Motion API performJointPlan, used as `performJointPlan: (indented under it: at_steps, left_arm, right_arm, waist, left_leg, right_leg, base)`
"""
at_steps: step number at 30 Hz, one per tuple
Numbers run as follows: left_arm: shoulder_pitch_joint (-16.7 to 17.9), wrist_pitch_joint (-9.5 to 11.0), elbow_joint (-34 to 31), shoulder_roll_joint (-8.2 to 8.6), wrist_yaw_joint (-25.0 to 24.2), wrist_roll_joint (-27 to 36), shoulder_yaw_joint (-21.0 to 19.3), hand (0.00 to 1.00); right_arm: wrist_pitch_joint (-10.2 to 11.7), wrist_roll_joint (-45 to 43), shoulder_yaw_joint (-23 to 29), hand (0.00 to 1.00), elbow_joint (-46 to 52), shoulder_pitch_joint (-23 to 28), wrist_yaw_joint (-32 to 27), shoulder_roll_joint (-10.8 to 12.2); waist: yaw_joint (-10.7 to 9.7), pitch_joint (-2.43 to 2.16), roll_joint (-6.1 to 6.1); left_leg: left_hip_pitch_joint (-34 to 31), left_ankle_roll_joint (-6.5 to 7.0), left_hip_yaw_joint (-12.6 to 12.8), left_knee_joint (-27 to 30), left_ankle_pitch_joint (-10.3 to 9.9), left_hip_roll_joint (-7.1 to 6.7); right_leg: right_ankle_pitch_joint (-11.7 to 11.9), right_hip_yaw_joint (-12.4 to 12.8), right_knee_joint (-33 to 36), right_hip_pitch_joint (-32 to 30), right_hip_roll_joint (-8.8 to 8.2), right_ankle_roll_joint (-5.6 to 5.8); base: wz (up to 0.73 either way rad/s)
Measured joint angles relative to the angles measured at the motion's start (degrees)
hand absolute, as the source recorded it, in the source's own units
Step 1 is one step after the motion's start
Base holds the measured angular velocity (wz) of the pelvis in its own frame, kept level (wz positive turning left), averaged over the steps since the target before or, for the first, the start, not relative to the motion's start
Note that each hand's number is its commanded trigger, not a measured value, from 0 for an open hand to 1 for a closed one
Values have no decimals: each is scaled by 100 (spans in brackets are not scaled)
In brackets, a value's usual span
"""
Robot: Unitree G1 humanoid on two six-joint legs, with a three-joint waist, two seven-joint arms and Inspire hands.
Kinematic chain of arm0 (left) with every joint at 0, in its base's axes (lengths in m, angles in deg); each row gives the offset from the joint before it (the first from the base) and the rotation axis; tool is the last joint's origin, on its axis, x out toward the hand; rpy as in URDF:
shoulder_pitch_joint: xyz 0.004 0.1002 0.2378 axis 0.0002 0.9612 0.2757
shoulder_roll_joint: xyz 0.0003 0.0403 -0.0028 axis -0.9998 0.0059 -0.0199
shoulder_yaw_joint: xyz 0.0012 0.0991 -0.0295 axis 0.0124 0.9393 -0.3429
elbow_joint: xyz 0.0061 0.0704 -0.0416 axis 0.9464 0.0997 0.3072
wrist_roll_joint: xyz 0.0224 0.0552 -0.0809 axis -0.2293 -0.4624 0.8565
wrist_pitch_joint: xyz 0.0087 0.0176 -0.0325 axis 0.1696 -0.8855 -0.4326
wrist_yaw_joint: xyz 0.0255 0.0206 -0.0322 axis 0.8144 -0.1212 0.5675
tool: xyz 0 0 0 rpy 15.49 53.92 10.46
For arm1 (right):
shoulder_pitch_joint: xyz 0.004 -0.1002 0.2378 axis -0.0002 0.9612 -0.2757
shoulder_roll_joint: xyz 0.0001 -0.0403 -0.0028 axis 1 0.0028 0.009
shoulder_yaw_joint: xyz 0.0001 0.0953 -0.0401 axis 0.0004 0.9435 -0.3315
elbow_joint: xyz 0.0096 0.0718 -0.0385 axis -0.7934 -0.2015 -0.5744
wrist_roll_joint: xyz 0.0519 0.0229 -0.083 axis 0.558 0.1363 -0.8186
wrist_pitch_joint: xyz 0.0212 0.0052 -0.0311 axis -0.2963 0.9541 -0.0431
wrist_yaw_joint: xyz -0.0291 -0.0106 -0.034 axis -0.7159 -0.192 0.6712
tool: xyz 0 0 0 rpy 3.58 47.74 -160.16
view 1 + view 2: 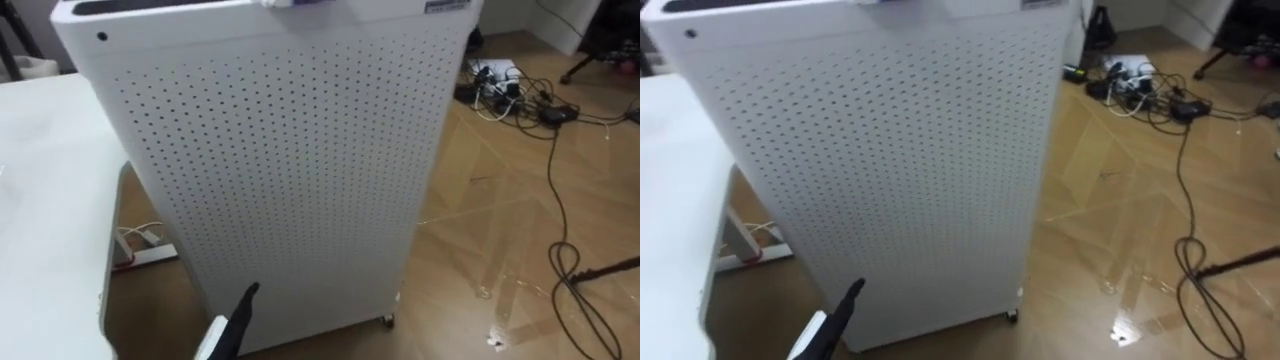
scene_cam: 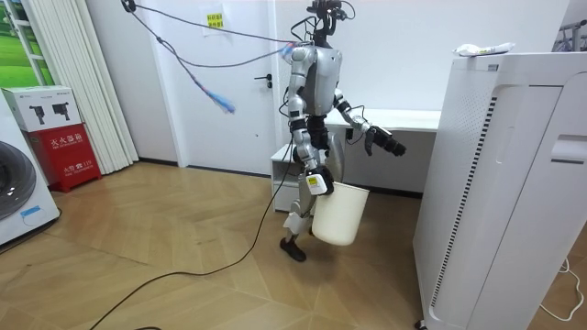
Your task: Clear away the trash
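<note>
On the wood floor [image 1: 500,200] by the white worktop [image 1: 50,200], a tall perforated cabinet [image 1: 290,170] bears what looks like crumpled garbage [image 2: 481,49] on top: the left robot hand [image 1: 243,308], fingers straight, should reach up over it, with the right robot hand [image 2: 316,181], clamped on the white bin [image 2: 339,215], bringing that close.

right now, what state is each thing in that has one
white bin: off the floor, tilted, hanging from the right hand
left hand: raised, reaching forward
air purifier: upright on the floor, white scrap lying on top
washing machine: door shut
room door: shut
power strip: on the floor, cables plugged in
</note>
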Motion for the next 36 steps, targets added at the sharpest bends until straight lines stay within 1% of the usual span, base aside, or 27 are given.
performJointPlan:
  at_steps: [1, 6, 9, 12, 13, 17, 19, 23, 25, 29, 31, 33, 36]
  left_arm:
    - [0, 0, 0, -1, 28, 0, 4, 0]
    - [22, 26, 14, -11, 158, -10, 2, 0]
    - [35, 48, -8, -11, 246, -68, -19, 0]
    - [39, 51, -165, -12, 300, -123, -97, 0]
    - [41, 86, -186, -11, 364, -111, -99, 0]
    - [41, 107, -311, -7, 487, -113, -100, 0]
    - [42, 207, -339, -7, 643, -123, -103, 0]
    - [49, 214, -509, -11, 803, -190, -128, 0]
    - [76, 215, -971, -16, 948, -367, -141, 0]
    - [85, 249, -1685, -40, 1277, -455, -153, 0]
    - [91, 251, -2077, -57, 1408, -709, -205, 0]
    - [90, 252, -2356, -58, 1539, -857, -256, 0]
    - [87, 251, -2694, -65, 1805, -857, -345, 0]
  right_arm:
    - [0, -5, -3, 100, 1, 1, 13, 0]
    - [0, -12, -17, 100, 38, 39, 87, 23]
    - [14, -22, -11, 100, 49, 106, 92, 15]
    - [14, -28, -3, 100, 52, 160, 116, -11]
    - [14, -31, -2, 100, 52, 161, 133, -13]
    - [17, -67, 8, 100, 53, 156, 142, -23]
    - [21, -236, 35, 100, 75, 155, 160, -23]
    - [21, -300, 38, 100, 116, 158, 179, -23]
    - [21, -428, 61, 100, 135, 158, 182, -21]
    - [21, -490, 67, 100, 138, 156, 152, -17]
    - [15, -505, 132, 100, 138, 167, 143, -3]
    - [11, -514, 159, 100, 138, 204, 134, -1]
    - [-2, -511, 159, 100, 139, 255, 133, -3]
  waist:
    - [42, -1, 7]
    - [46, -9, 23]
    - [27, -17, 26]
    - [25, -22, 24]
    - [26, -28, 25]
    - [32, -47, 9]
    - [34, -49, 6]
    - [39, -47, -7]
    - [38, -47, -22]
    - [31, -47, -24]
    - [14, -49, -20]
    - [13, -53, -15]
    - [9, -67, 7]
  left_leg:
    - [10, 18, 5, -20, 7, -16]
    - [135, 40, 32, -89, 25, -19]
    - [186, 5, 34, -135, 46, -28]
    - [199, -30, 34, -186, 73, -10]
    - [224, -41, 43, -209, 79, -8]
    - [298, -46, 45, -221, 82, -11]
    - [340, -46, 37, -229, 82, -19]
    - [422, -51, 26, -284, 85, -35]
    - [437, -55, -1, -286, 87, -39]
    - [456, -55, -9, -282, 88, -40]
    - [447, -55, -25, -274, 88, -41]
    - [454, -55, -31, -271, 88, -39]
    - [454, -55, -25, -268, 87, -39]
  right_leg:
    - [8, 94, -40, 11, -4, 15]
    - [25, 186, -91, 111, 9, 26]
    - [49, 175, -171, 174, 42, -4]
    - [78, 169, -253, 198, 75, -41]
    - [79, 169, -253, 210, 78, -42]
    - [81, 181, -314, 294, 77, -45]
    - [90, 177, -364, 355, 76, -50]
    - [100, 168, -449, 449, 77, -53]
    - [101, 142, -448, 473, 78, -54]
    - [103, 165, -453, 503, 81, -54]
    - [112, 112, -458, 515, 84, -55]
    - [123, 96, -464, 528, 87, -53]
    - [127, 95, -484, 538, 87, -55]
  base:
    - [0]
    - [-4]
    - [0]
    - [0]
    - [0]
    - [0]
    - [0]
    - [1]
    - [5]
    - [0]
    - [5]
    - [3]
    - [0]
